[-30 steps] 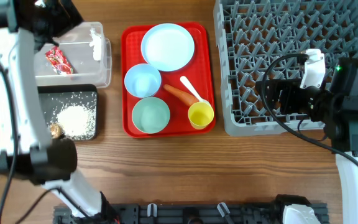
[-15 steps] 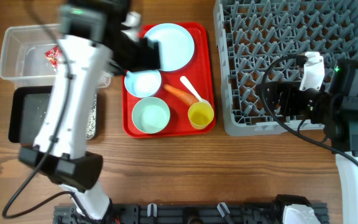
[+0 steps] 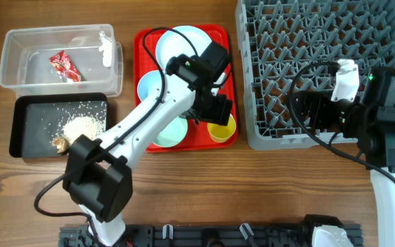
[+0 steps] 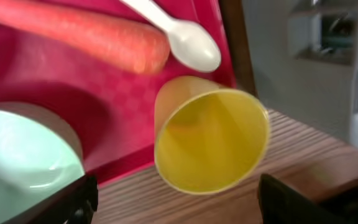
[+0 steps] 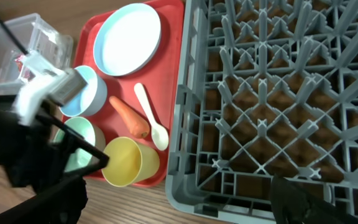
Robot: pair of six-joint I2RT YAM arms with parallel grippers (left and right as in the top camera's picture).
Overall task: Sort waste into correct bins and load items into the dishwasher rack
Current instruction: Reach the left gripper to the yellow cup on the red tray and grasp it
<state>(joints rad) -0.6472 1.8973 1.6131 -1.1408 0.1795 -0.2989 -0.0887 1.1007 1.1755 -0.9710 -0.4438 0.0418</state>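
Now, at the far left, the clear tub (image 3: 62, 30) holds the red wrapper (image 3: 64, 66) and the black tray (image 3: 18, 130) near it holds the rice grains (image 3: 81, 127). My left arm, which hung over that tub a second ago, is gone from there. It has swung right across the red serving tray (image 3: 141, 41), and my left pincer (image 4: 179, 200) now sits low at the tray's near right corner, jaws apart and empty, still above the upright yellow cup (image 4: 211, 142). The carrot (image 4: 79, 34) and white spoon (image 4: 185, 40) lie just beyond it. I judge the cup is my next pick, though the carrot remains to be sorted. Further right, the dishwasher rack (image 3: 307, 27) shows no dishes where I can see it. My right pincer (image 5: 179, 205) has stayed over the rack's near edge, spread wide and holding nothing.
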